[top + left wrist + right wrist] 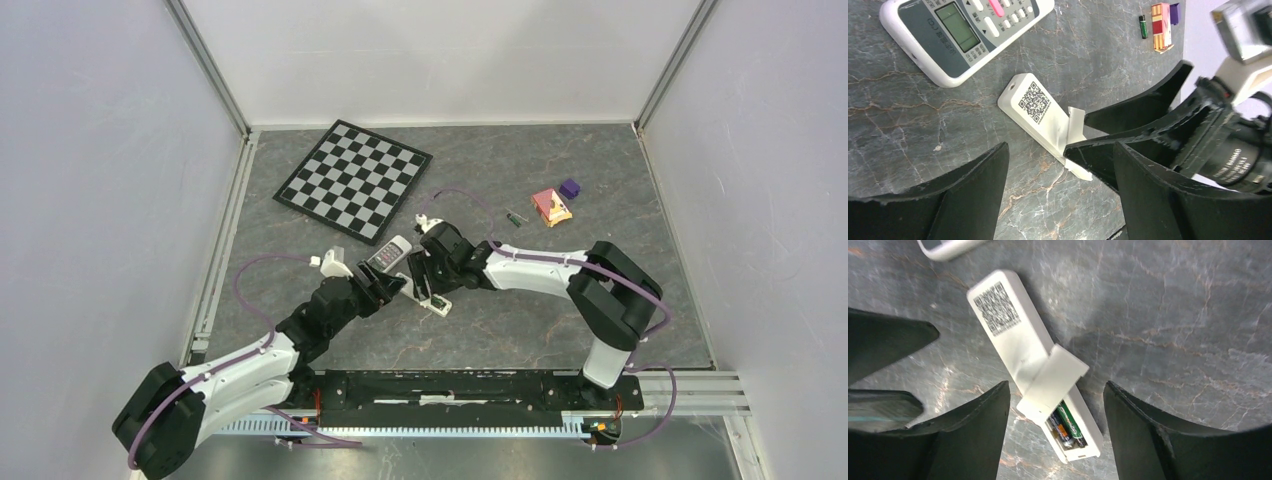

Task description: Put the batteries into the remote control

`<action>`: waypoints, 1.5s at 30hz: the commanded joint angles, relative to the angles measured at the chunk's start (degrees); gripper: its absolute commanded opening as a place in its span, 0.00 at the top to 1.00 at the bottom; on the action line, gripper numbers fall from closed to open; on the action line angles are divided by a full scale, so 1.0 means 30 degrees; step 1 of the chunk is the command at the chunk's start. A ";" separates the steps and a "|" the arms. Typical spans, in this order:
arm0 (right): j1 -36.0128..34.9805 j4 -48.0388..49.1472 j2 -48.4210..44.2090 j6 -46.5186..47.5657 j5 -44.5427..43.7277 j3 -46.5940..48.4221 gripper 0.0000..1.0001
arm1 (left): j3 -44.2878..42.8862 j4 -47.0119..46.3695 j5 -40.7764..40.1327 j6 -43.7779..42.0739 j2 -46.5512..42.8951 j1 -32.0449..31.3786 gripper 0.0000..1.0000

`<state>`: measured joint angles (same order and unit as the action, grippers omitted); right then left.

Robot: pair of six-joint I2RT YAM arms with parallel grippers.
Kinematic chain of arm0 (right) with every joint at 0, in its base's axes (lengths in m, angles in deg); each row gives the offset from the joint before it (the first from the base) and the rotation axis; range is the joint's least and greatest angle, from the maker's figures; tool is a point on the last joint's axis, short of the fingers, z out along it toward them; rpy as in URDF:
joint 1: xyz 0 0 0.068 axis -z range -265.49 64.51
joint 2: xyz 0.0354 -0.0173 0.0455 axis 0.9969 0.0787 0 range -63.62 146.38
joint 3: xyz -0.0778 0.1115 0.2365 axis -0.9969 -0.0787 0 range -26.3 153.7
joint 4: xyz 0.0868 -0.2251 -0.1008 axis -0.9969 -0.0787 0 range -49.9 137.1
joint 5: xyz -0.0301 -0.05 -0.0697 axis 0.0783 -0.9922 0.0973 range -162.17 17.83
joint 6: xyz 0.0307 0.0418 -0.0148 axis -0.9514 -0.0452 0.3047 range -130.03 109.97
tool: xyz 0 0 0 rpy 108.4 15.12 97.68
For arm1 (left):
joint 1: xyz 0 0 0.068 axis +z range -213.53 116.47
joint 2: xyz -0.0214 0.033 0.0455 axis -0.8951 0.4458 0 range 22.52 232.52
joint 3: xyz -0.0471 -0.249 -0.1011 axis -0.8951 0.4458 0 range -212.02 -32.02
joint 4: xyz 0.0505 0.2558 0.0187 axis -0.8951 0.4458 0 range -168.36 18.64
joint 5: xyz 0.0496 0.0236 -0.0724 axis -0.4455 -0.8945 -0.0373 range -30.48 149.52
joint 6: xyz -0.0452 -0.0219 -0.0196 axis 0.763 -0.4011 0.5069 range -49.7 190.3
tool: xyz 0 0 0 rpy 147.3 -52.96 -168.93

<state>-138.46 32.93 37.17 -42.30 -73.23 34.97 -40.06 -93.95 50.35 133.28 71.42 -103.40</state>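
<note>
A slim white remote control [998, 310] lies face down, QR label up, in the middle of the table [436, 301]. Its loose cover [1055, 380] sits askew over the open compartment, where two batteries [1068, 426] lie side by side, one green-wrapped, one dark. My right gripper [1055, 440] is open and straddles that battery end from above. My left gripper [1058, 195] is open and empty just beside the remote [1034, 106]. One more green-wrapped battery [515, 217] lies loose further back, also in the left wrist view [1143, 26].
A larger white remote with a screen and buttons [963, 30] lies close behind the slim one [388, 255]. A chessboard [355, 180] is at the back left. A pink and orange box [550, 207] and a purple cube [569, 188] lie at the back right.
</note>
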 commanded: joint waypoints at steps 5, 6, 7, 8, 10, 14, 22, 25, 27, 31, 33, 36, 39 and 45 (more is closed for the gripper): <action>0.0806 0.4067 -0.2106 -0.0762 0.1936 -0.3164 0.24 | 0.0244 -0.1452 0.1243 -0.0662 0.0159 0.0017 0.18; 0.1024 0.4777 -0.2359 -0.0896 0.2327 -0.3691 0.24 | 0.0273 -0.1450 0.1272 -0.0662 0.0147 0.0006 0.19; 0.1181 0.5537 -0.2543 -0.1033 0.2803 -0.4072 0.24 | 0.0325 -0.1434 0.1283 -0.0658 0.0163 0.0016 0.19; 0.1390 0.6254 -0.2779 -0.1148 0.3325 -0.4625 0.24 | 0.0361 -0.1436 0.1251 -0.0607 0.0136 0.0021 0.19; 0.1812 0.7638 -0.3113 -0.1405 0.4363 -0.5487 0.23 | 0.0378 -0.1400 0.1185 -0.0603 0.0071 0.0021 0.19; 0.2452 0.9886 -0.3450 -0.1825 0.6112 -0.6699 0.24 | 0.0337 -0.1264 0.1124 -0.0632 -0.0010 0.0025 0.19; 0.3351 1.2223 -0.2529 -0.3118 0.8100 -0.7292 0.36 | 0.0246 -0.1245 0.1123 -0.0662 0.0063 0.0036 0.19; 0.3418 1.2697 -0.1981 -0.3694 0.8526 -0.7359 0.40 | 0.0172 -0.1174 0.1131 -0.0691 0.0024 0.0036 0.19; 0.3428 1.2984 -0.1715 -0.4046 0.8554 -0.7470 0.41 | 0.0132 -0.1108 0.1103 -0.0728 -0.0013 0.0042 0.19; 0.3462 1.2741 -0.1426 -0.4261 0.8264 -0.7476 0.42 | 0.0129 -0.0984 0.0993 -0.0720 -0.0137 0.0050 0.19; 0.3503 1.2410 -0.1369 -0.4164 0.8088 -0.7367 0.42 | 0.0129 -0.0901 0.0956 -0.0734 -0.0188 0.0048 0.19; 0.3510 1.2460 -0.1185 -0.4155 0.8100 -0.7332 0.42 | 0.0129 -0.0866 0.0906 -0.0775 -0.0218 0.0032 0.19; 0.3532 1.2938 -0.1010 -0.4412 0.8173 -0.7400 0.42 | 0.0070 -0.0836 0.0865 -0.0808 -0.0225 0.0050 0.19; 0.3649 1.4514 -0.0454 -0.5521 0.8317 -0.7755 0.44 | -0.0020 -0.0808 0.0799 -0.0837 -0.0236 0.0050 0.19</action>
<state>-128.03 71.22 34.66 -56.36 -48.69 12.76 -39.38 -95.59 53.65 133.17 71.47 -103.40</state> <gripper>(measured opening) 0.570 0.818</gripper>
